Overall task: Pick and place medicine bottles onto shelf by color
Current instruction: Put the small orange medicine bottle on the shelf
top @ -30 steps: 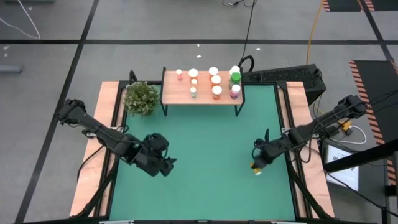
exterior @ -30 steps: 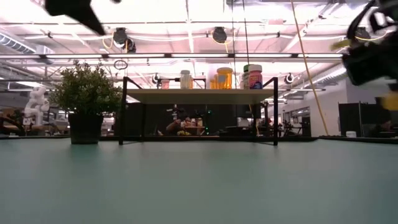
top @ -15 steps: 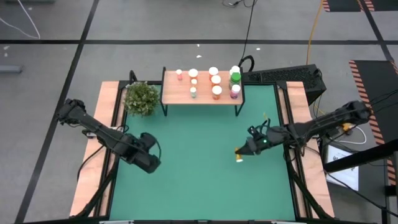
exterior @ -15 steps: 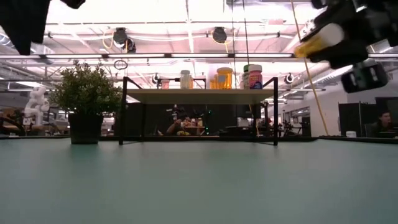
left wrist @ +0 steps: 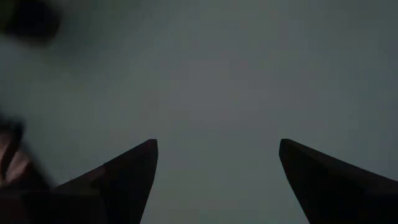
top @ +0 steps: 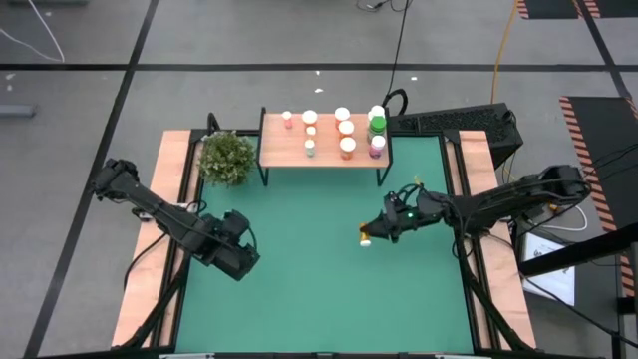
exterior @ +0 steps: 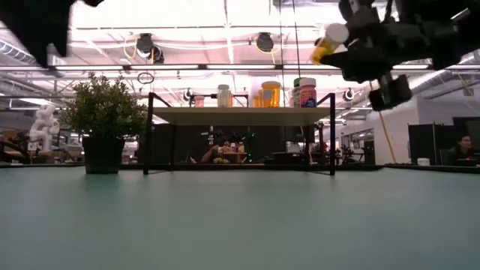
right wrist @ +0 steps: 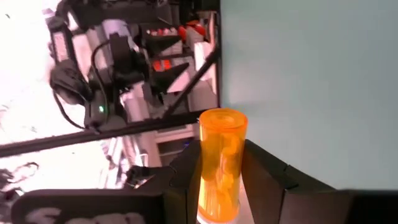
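One bottle point(right wrist: 221, 165): orange, pinched in right gripper point(right wrist: 222, 180) above the mat point(top: 309, 289), cap end cut off.
Left gripper point(left wrist: 217, 168): fingers spread, empty, over mat.
Shelf point(top: 324, 150): about ten bottles, colours hard to tell.

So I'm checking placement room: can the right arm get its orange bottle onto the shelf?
Probably yes. The right gripper holds the orange bottle over open mat, and bare board shows on the shelf's left part.

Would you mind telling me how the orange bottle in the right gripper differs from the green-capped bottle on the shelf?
The orange translucent bottle has a white cap; the bigger bottle has a green one. The orange bottle is clamped in the right gripper above the green mat, tilted; the green-capped bottle stands upright on the light-wood shelf. Both are cylindrical.
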